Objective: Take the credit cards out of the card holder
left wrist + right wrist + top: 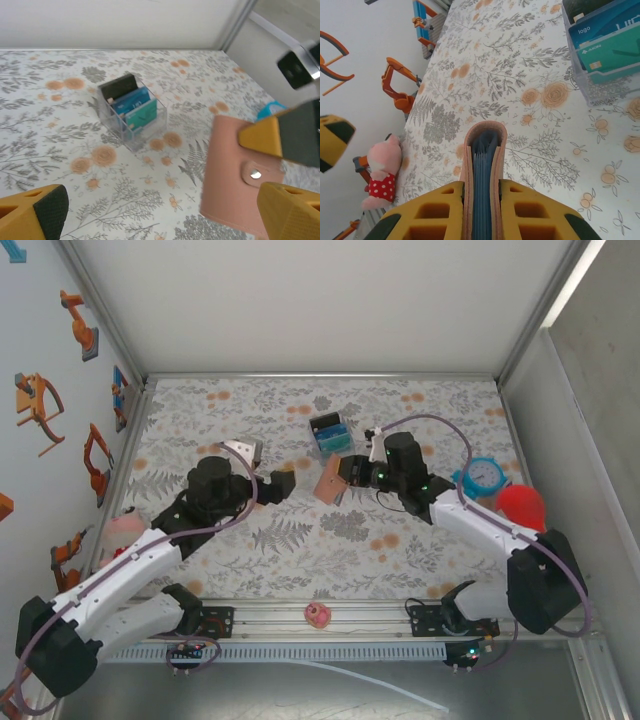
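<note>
Right claw clamps card holder; boxed blue card reads "logo".

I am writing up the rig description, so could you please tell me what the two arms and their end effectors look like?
Both the left arm and right arm have white links, black rounded joints and a thin purple cable looping alongside. The left end effector and right end effector have yellow-orange fingers with black pads.
</note>
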